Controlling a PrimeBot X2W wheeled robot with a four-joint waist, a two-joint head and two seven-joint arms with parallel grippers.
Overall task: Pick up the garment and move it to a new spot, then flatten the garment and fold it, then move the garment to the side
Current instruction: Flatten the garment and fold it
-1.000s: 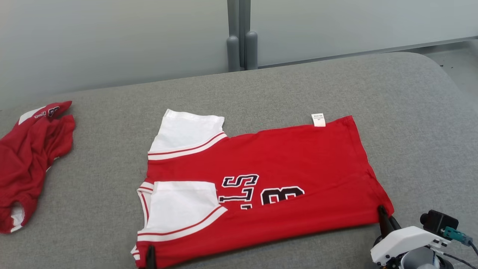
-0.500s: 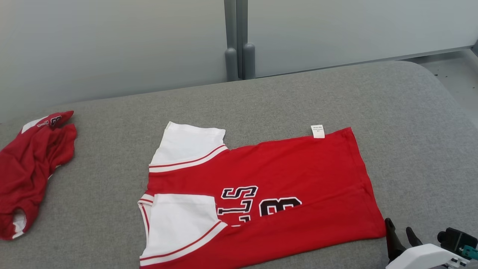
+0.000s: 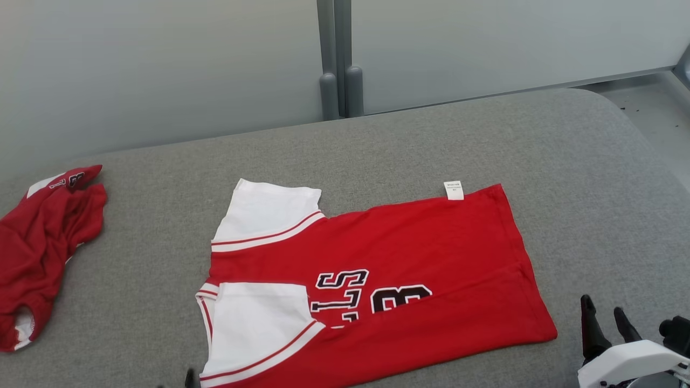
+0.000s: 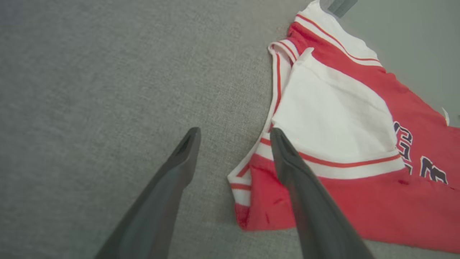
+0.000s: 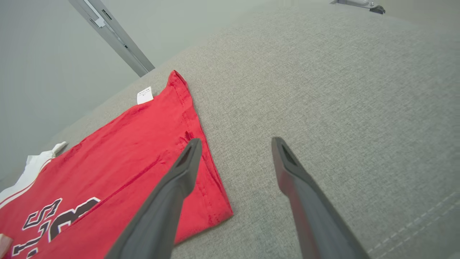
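Note:
A red jersey point(image 3: 409, 258) with white sleeves and black lettering lies flat, folded lengthwise, on the grey cushion point(image 3: 431, 140). Its hem points right, its collar left. My right gripper point(image 3: 602, 312) hovers open just off the hem's near corner, holding nothing; in the right wrist view the right gripper point(image 5: 233, 144) frames bare cushion beside the red hem point(image 5: 201, 144). My left gripper point(image 4: 233, 135) is open by the collar-side near corner of the jersey point(image 4: 341, 118), one finger point(image 4: 287, 162) over the white sleeve band. A dark fingertip point(image 3: 190, 377) pokes up at the head view's bottom edge.
A second red garment point(image 3: 38, 242) lies crumpled at the cushion's far left. Behind the cushion stands a pale wall with grey posts point(image 3: 337, 81). The cushion's rounded right edge point(image 3: 663, 151) drops to the floor. Bare cushion stretches behind and right of the jersey.
Both grippers have let go of the jersey's near edge and pulled back, the right one now open to the right of the hem. The head camera has tilted, shifting the picture.

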